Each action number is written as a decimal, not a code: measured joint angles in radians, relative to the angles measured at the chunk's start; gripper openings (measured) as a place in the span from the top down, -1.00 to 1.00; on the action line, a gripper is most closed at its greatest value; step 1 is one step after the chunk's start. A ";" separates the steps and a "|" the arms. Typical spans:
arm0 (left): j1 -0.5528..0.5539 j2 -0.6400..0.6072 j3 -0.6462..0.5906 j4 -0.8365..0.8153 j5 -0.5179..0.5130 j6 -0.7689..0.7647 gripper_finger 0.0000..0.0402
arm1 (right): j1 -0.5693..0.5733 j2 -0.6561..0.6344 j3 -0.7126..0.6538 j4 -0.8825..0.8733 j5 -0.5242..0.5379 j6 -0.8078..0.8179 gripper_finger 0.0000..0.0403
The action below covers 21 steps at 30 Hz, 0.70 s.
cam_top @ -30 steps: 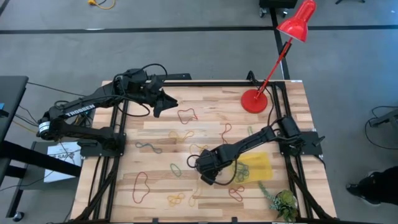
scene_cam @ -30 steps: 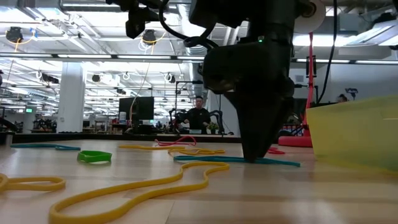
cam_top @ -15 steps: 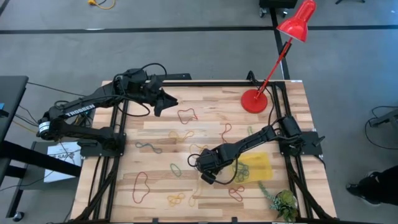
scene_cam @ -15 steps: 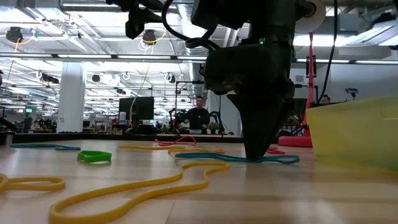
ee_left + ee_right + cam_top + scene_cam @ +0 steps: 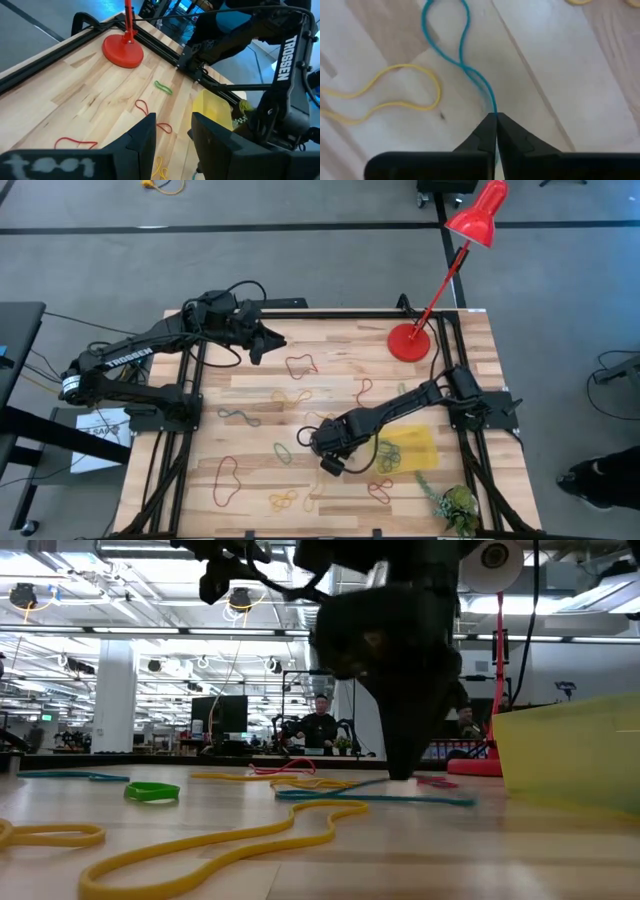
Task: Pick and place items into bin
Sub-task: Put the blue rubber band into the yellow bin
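Observation:
Rubber-band items in red, yellow, green and blue lie scattered flat on the wooden table. My right gripper (image 5: 312, 442) (image 5: 494, 116) stands at mid-table, left of the yellow bin (image 5: 412, 448) (image 5: 570, 755), and is shut on a blue band (image 5: 462, 60) (image 5: 400, 799). My left gripper (image 5: 272, 342) (image 5: 173, 120) hangs open above the table's far left part, with nothing between its fingers. My right gripper pinches a middle part of the blue band (image 5: 491, 107) between its two fingertips. The fingers come from above and point down. The held part is raised a little off the wood, and the rest of the band (image 5: 330, 796) lies slack on the table.
A yellow band (image 5: 395, 105) lies right beside the blue one, and another long yellow band (image 5: 230, 845) and a green one (image 5: 152, 791) lie nearer the front. A red lamp base (image 5: 408, 342) stands at the far right, and a plant sprig (image 5: 455, 502) lies at the near right corner.
My right gripper has risen a little from the table. The part of the blue band under its tip has come up with it, while the rest of the band has stayed flat on the wood.

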 joint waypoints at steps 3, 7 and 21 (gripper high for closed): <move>0.000 0.000 0.000 0.000 0.000 0.000 0.43 | -0.006 -0.002 0.033 -0.042 -0.015 -0.035 0.99; 0.000 0.000 0.000 -0.002 0.001 0.000 0.43 | -0.021 -0.003 0.065 -0.087 -0.025 -0.039 0.99; 0.000 0.000 0.000 -0.001 0.001 0.000 0.43 | -0.082 -0.006 0.340 -0.356 -0.052 -0.097 1.00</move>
